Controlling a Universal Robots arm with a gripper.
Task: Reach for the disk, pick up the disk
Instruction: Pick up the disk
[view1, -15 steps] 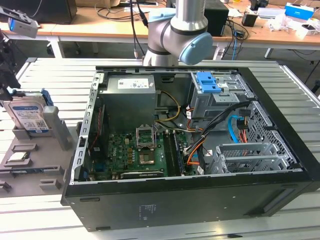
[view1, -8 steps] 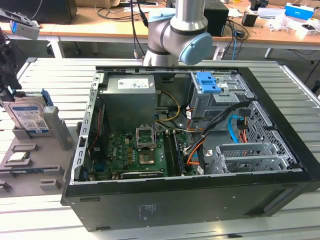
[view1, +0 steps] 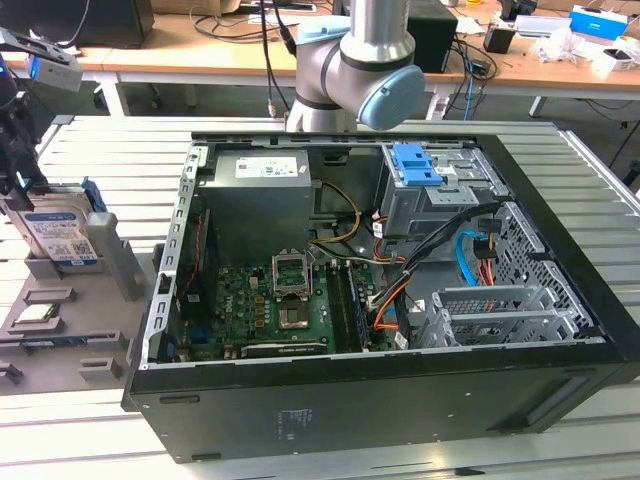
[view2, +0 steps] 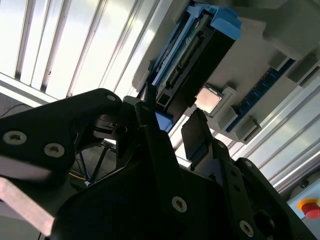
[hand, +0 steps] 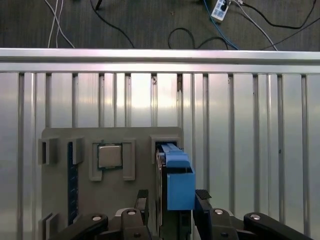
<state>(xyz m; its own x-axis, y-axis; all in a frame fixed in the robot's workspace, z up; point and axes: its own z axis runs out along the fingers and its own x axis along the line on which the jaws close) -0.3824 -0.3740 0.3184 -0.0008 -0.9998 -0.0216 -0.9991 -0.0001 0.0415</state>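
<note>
Presently: gripper (hand: 172, 197) open, astride the disk (hand: 176, 180); no grasp made.
Disk stands on edge in a slot of the grey stand (hand: 60, 145) on the slatted table (hand: 260, 150), at the exterior view's left, beside the opened computer case (view1: 400, 300). Fingers (hand: 202, 199) flank its blue carrier rail, one just beside it, the other with a gap showing. Assessment: rigid, fairly heavy metal body; smooth faces likely slippery; shock-sensitive; plastic rail may flex. Best hold is squarely across the two broad faces near the upper edge.
</note>
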